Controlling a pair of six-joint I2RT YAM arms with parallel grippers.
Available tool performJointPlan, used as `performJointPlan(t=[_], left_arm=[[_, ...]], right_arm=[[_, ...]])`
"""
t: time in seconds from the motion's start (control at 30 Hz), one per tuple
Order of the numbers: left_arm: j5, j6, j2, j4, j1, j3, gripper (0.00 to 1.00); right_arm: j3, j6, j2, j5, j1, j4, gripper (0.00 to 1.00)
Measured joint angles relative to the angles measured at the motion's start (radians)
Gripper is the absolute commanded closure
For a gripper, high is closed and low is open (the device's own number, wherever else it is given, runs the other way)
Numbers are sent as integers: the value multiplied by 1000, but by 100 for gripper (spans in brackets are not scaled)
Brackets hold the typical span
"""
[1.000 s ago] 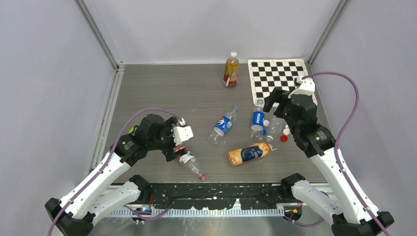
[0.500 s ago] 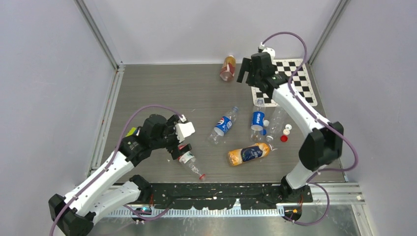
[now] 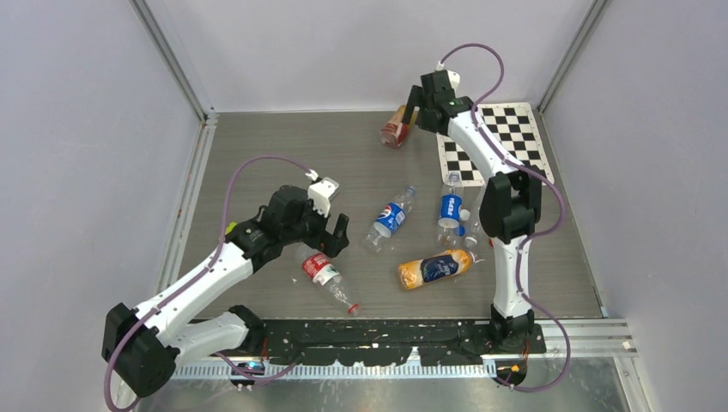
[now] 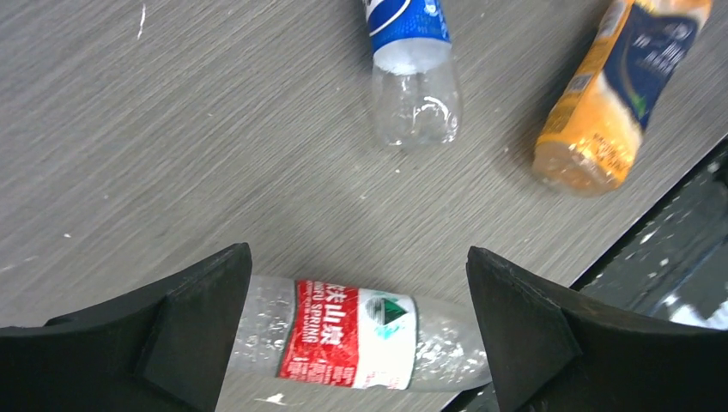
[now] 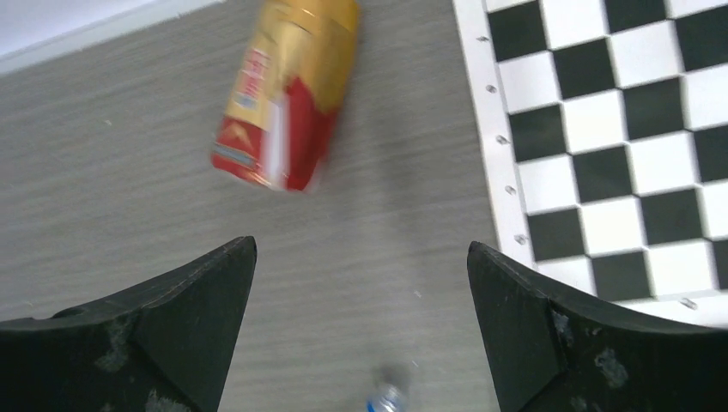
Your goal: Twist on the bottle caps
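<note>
**Both grippers spread wide – loose caps lie among the bottles**

The left gripper [image 3: 330, 239] hangs over the near-left part of the table [image 3: 283, 163], its two fingers wide apart with nothing between them. In the left wrist view the left gripper [image 4: 357, 257] frames the red-label bottle [image 4: 352, 330], which lies on its side just under the fingertips. From above, the red-label bottle [image 3: 323, 273] points toward the near edge and carries a red cap [image 3: 353, 308] on its neck.

The right arm reaches to the far side, where the right gripper [image 3: 412, 112] sits just beside the tea bottle [image 3: 396, 129]. This bottle is tilted and blurred – whether the two touch cannot be told. In the right wrist view the right gripper [image 5: 360, 249] is also spread wide and empty, with the tea bottle [image 5: 288, 94] beyond it to the left and the checkerboard [image 5: 618, 129] to the right.

Mid-table, a lying Pepsi bottle [image 3: 388, 217] and an orange bottle [image 3: 436, 268] rest on their sides. A second Pepsi bottle [image 3: 450, 206] lies near them. A loose white cap [image 3: 464, 215] and a blue cap [image 3: 461, 230] lie just beside that second bottle, partly crowded by the right arm, well apart from both grippers
</note>
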Motion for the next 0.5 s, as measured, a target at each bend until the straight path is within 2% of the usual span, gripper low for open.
performJointPlan(t=[0.2,0.5], left_arm=[[-1,-126,-31,42,0,-37,0],[-5,-210,30,-9,0,-11,0]], right_arm=[[165,149,196,-106,-10,34,0],[295,293,379,-89,-10,55,0]])
